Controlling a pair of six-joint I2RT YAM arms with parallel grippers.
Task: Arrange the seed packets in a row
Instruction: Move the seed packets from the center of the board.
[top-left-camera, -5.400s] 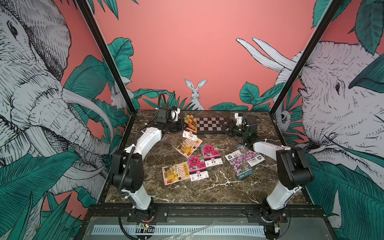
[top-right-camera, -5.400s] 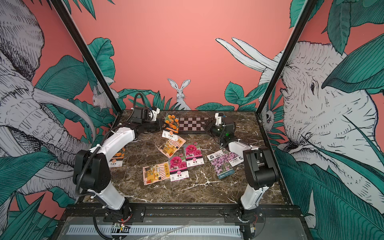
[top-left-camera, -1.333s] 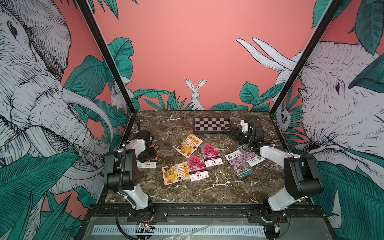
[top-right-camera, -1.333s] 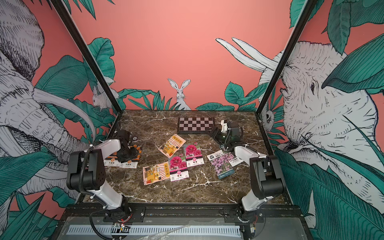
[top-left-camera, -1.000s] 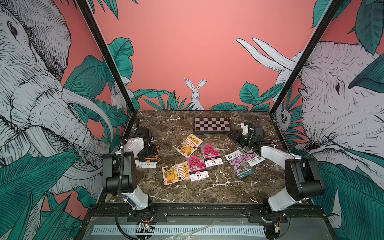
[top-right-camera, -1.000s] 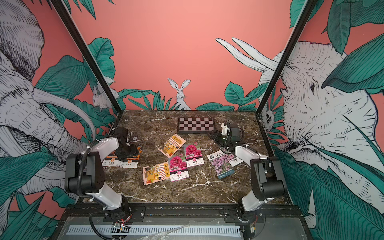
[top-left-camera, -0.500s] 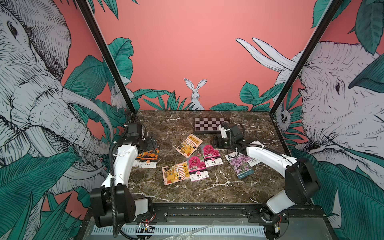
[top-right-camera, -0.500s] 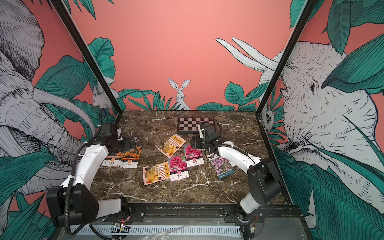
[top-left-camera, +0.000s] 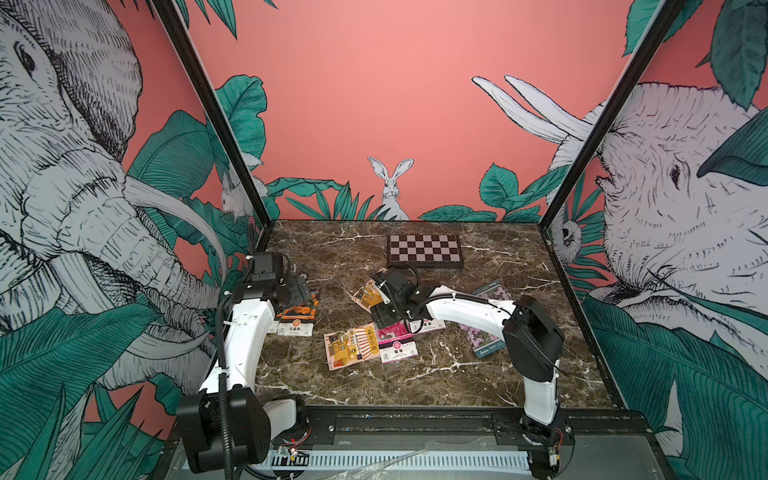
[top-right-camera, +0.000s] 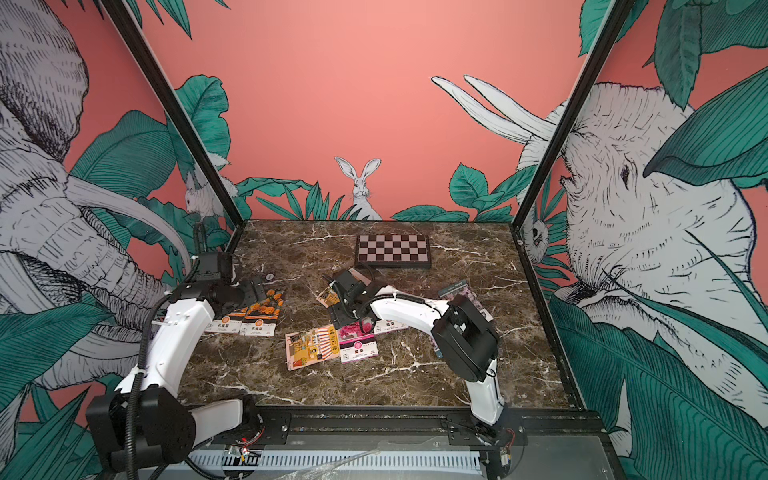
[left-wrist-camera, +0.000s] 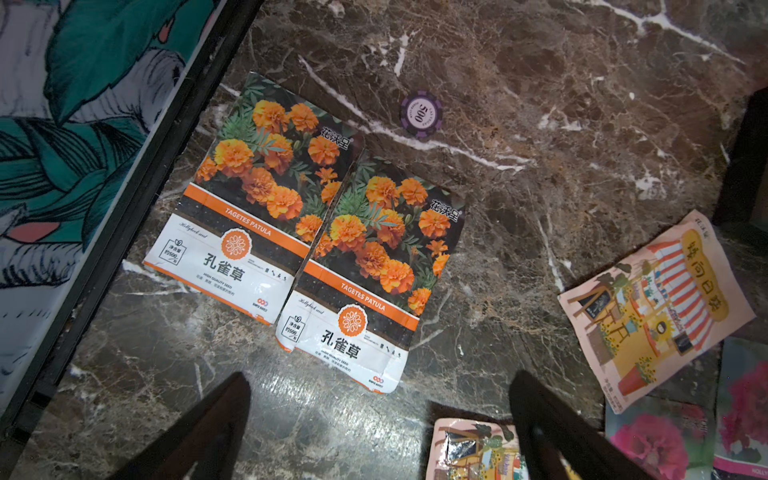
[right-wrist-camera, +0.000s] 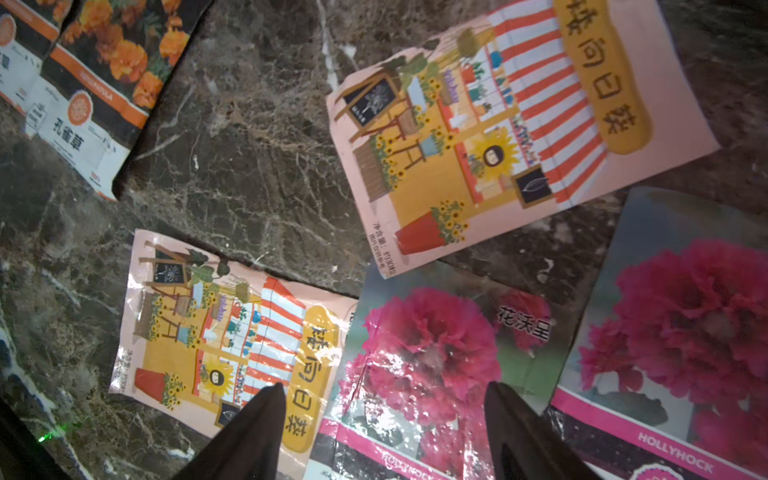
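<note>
Two orange marigold seed packets (left-wrist-camera: 249, 199) (left-wrist-camera: 370, 266) lie side by side near the left wall. My left gripper (left-wrist-camera: 380, 384) hovers over them, open and empty, as both top views show (top-left-camera: 302, 291). One orange-striped shop packet (right-wrist-camera: 490, 124) lies mid-table and a second (right-wrist-camera: 224, 340) nearer the front, its edge against a magenta flower packet (right-wrist-camera: 436, 365). Another magenta packet (right-wrist-camera: 685, 332) lies beside that. My right gripper (right-wrist-camera: 385, 387) hangs open above the first magenta packet, holding nothing. Two lilac packets (top-left-camera: 484, 345) (top-left-camera: 492, 291) lie under my right forearm.
A black-and-white chequered board (top-left-camera: 424, 251) sits at the back middle. A purple poker chip (left-wrist-camera: 421, 114) lies just behind the marigold packets. Black frame posts and printed walls close in the left, right and back sides of the marble table (top-left-camera: 415, 382).
My left gripper opened wide and let go of the second marigold packet, which now lies beside the first. My right arm swung from the chequered board to the middle.
</note>
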